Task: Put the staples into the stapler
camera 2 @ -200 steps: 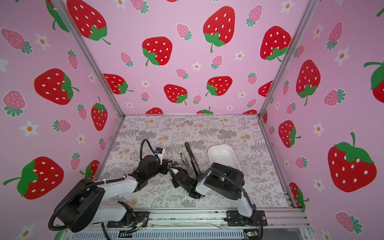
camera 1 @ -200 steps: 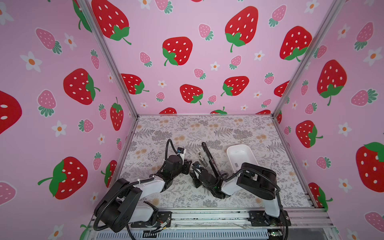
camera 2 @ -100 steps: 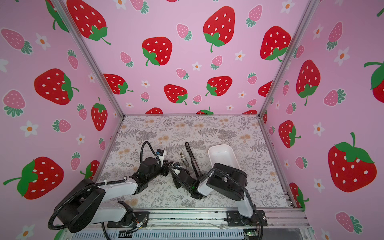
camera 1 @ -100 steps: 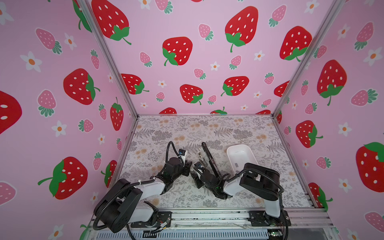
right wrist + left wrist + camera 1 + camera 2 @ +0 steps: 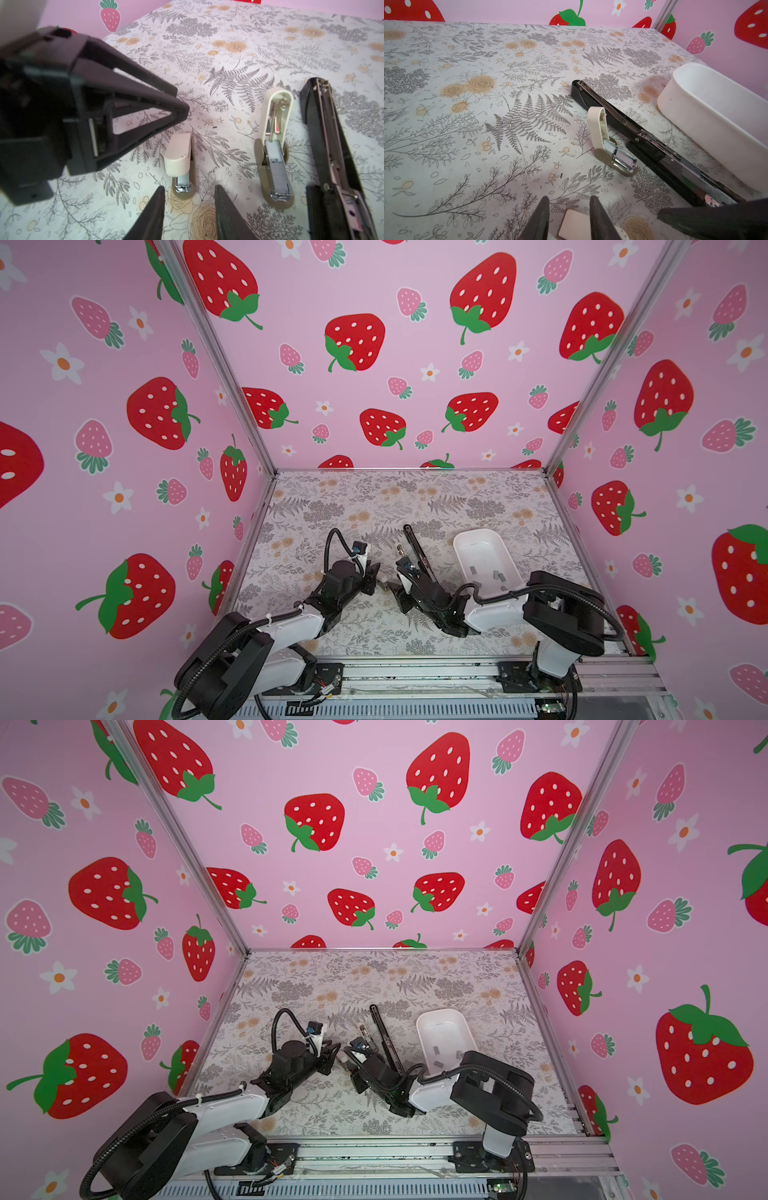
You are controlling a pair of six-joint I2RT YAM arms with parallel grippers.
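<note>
**Stalemate mid-table: nothing is going in yet**

Both grippers are moving near the middle of the table (image 5: 374, 497), nose to nose over the closed small stapler (image 5: 180, 153). The left gripper (image 5: 569, 198) is hovering by its rear end. Its jaws are standing apart, with bare table showing beside the cream body, so it is clamping nothing. The right gripper (image 5: 188, 187) is facing the chrome nose, its jaws also standing apart and clear of it on both sides.

Against a second ago, the one plain change is in the right arm (image 5: 561, 614): its elbow is now sitting farther toward 3 o'clock. The right gripper is now a little higher, and the left one is showing hardly any shift in both top views. That swing is uncovering more of the white tray (image 5: 482, 551), at 3 o'clock from the grippers. The staples (image 5: 473, 570) are lying there as loose grey strips, well apart from both.

For the task this is adding up to no progress: the stapler between the grippers is staying shut and no strip is travelling toward it. At 12 o'clock from the right gripper the open small stapler (image 5: 276, 158) is lying with what looks like a grey strip in its channel. The black long stapler (image 5: 328, 128) is lying open at 1 o'clock. By my judgement, the closed one is needing its lid lifted first.
</note>
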